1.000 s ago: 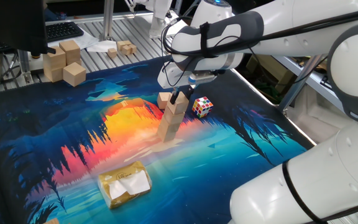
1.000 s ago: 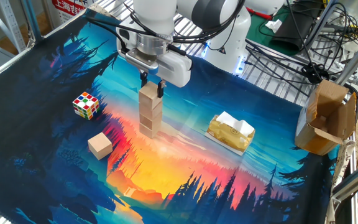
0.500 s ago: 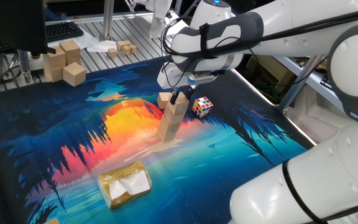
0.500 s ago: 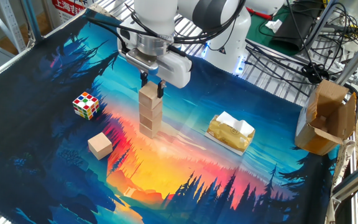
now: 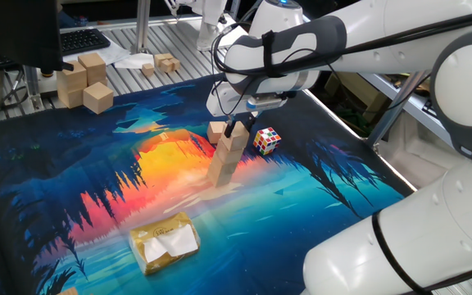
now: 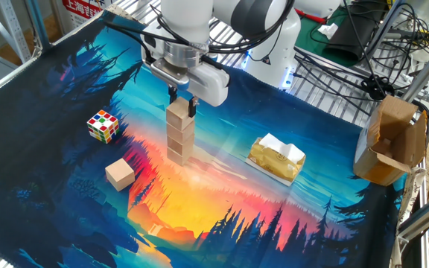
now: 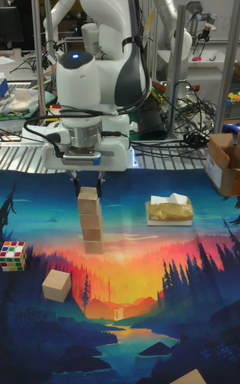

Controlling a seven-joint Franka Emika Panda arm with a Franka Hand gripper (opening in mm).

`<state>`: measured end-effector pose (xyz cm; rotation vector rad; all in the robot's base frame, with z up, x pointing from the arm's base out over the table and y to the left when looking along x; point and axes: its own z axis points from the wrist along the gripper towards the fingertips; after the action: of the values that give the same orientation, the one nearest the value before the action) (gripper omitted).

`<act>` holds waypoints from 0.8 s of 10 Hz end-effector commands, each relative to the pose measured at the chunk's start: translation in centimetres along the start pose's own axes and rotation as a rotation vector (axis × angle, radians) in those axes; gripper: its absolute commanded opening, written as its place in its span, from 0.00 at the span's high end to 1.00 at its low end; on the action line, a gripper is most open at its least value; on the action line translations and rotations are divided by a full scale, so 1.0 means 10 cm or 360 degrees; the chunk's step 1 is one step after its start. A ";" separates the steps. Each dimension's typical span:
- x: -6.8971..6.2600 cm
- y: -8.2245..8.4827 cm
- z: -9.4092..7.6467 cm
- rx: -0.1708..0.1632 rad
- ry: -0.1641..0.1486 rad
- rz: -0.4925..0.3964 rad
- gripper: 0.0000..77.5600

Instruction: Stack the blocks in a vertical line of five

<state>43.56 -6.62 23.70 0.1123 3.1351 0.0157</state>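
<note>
Several light-tan blocks stand in one upright stack (image 6: 180,141) (image 5: 226,160) (image 7: 91,231) in the middle of the painted mat. My gripper (image 6: 182,106) (image 5: 234,129) (image 7: 88,194) comes straight down over the stack. Its two fingers press the sides of the top block, near that block's upper edge. One more block (image 6: 120,173) (image 7: 57,286) (image 5: 216,131) lies loose on the mat, a short way from the foot of the stack.
A multicoloured puzzle cube (image 6: 103,125) (image 5: 267,140) sits on the mat near the loose block. A yellow tissue pack (image 6: 276,158) (image 7: 169,211) lies on the stack's other side. Larger pale wooden blocks (image 5: 84,80) stand off the mat, and a cardboard box (image 6: 393,141) stands at its edge.
</note>
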 end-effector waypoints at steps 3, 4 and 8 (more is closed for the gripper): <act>-0.01 0.00 -0.01 0.0007 0.0000 0.0008 0.98; -0.01 0.00 -0.01 0.0007 0.0001 0.0013 0.98; -0.01 0.00 -0.01 0.0005 0.0004 0.0033 0.98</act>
<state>43.58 -6.60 23.68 0.1460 3.1391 0.0115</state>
